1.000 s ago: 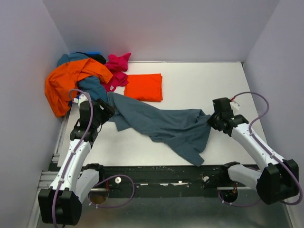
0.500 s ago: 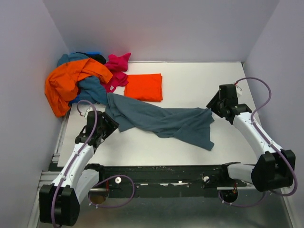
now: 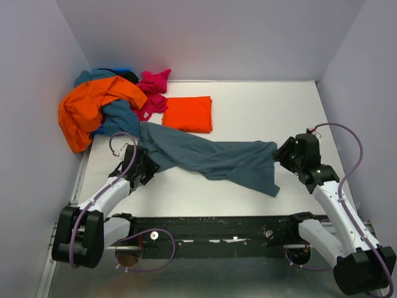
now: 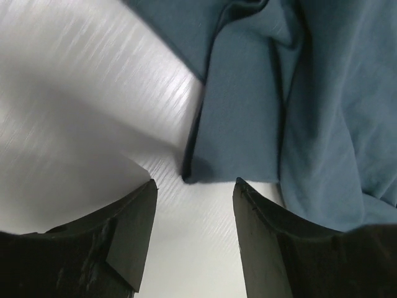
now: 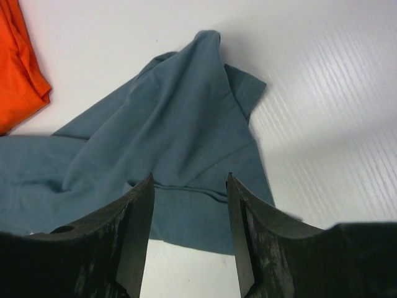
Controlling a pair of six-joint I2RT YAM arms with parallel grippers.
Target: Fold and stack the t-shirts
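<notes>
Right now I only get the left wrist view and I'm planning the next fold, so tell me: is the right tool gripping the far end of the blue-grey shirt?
Observer: No. The right tool is open at the right end of the slate shirt and is clamping nothing.
Operator: Is any shirt already folded?
Observer: Yes. One orange-red shirt lies folded into a neat rectangle on the table, just behind the slate one.
</notes>
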